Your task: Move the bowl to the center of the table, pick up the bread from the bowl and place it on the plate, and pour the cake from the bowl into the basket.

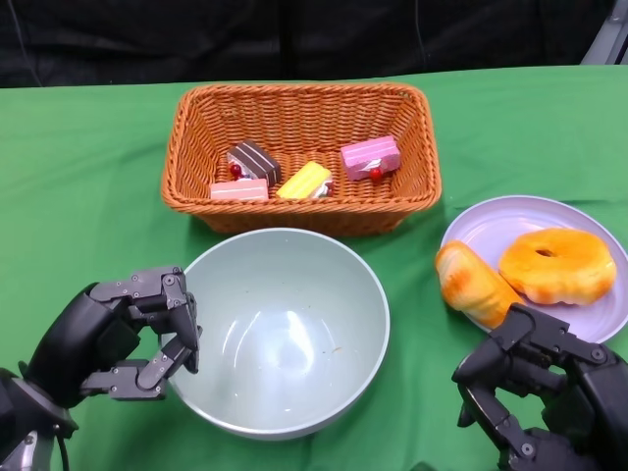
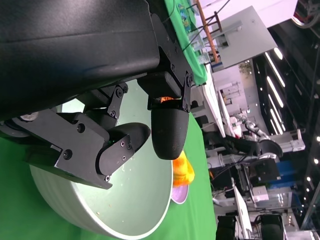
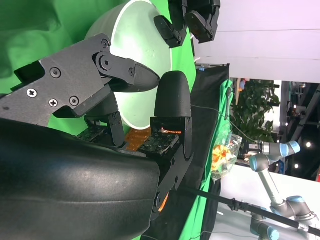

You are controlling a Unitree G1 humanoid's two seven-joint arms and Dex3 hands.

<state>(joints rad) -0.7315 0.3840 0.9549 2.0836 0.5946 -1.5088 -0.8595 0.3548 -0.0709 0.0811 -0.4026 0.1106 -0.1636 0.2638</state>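
Note:
The pale green bowl (image 1: 294,237) stands empty at the middle of the table near me. Behind it, the wicker basket (image 1: 299,91) holds several cakes: a pink one (image 1: 370,157), a yellow one (image 1: 304,181), a chocolate one (image 1: 255,160) and a flat pink one (image 1: 238,190). On the lilac plate (image 1: 491,221) at the right lie a bread roll (image 1: 474,285) and a ring-shaped bread (image 1: 557,265). My left hand (image 1: 118,339) sits beside the bowl's left wall, fingers closed and holding nothing. The right hand (image 1: 545,388) hovers in front of the plate, empty, fingers loosely bent.
Green cloth covers the table (image 1: 78,196). The basket stands close behind the bowl and the plate close to its right. The left wrist view shows the bowl (image 2: 135,200) past the fingers, with the bread (image 2: 182,170) beyond it.

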